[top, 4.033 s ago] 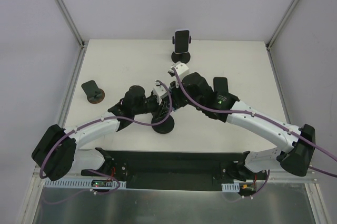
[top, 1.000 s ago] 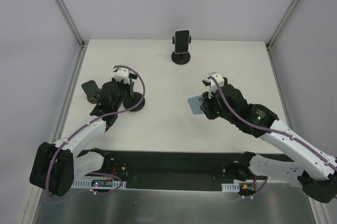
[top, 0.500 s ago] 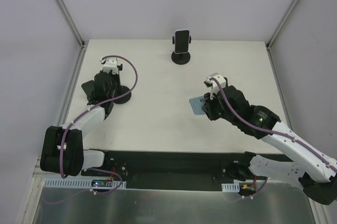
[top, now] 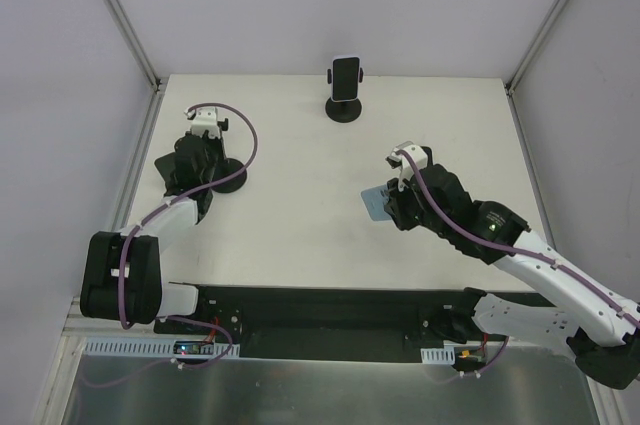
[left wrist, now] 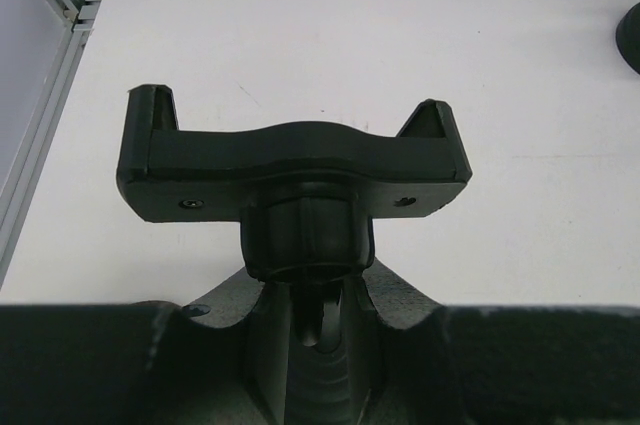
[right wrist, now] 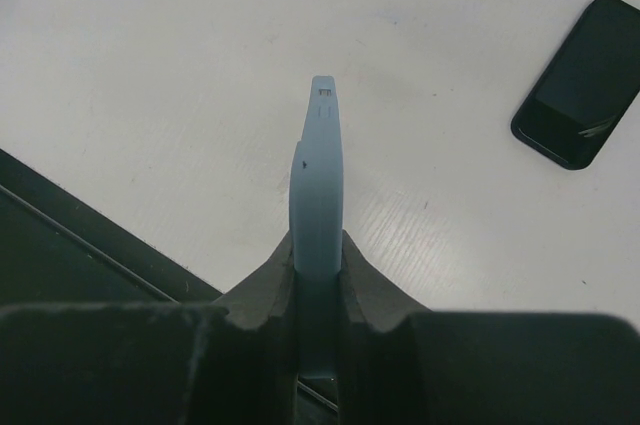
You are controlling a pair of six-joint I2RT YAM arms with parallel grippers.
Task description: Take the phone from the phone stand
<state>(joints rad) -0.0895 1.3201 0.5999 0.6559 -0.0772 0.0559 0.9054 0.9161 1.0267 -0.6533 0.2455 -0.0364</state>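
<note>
White matt tabletop (top: pixel 300 145), boxed in by pale grey panel walls (top: pixel 330 5) on silver metal corner posts (top: pixel 120 15). A black mounting plate (top: pixel 330 310) along the near edge carries both arm bases.

Top view:
- Far centre: a black round-based phone stand (top: pixel 343 110) stands upright. A dark-screened, light-rimmed phone (top: pixel 346 72) is clamped in its cradle.
- Far left: the left gripper (top: pixel 213 167) is at a second black phone stand with a disc base (top: pixel 232 181), base down on the tabletop. The grip itself is not readable from here.
- Right of centre: the right gripper (top: pixel 386 201) has a pale blue thin phone (top: pixel 373 203) poking out to its left. The phone is well apart from both stands.

Left wrist view:
- The second stand's cradle is empty, with its two side claws pointing up.
- The left fingers (left wrist: pixel 400 305) are closed on its neck, just below the ball joint.
- A dark rounded shape is cut off at the right edge and cannot be identified.

Right wrist view:
- The pale blue thin phone is seen edge-on and upright.
- It is pinched tight between the right fingers (right wrist: pixel 375 285) and is clear of the tabletop.
- A black glossy phone (right wrist: pixel 580 95) lies flat on the table at far right. Only a corner of it is visible in the top view.
</note>
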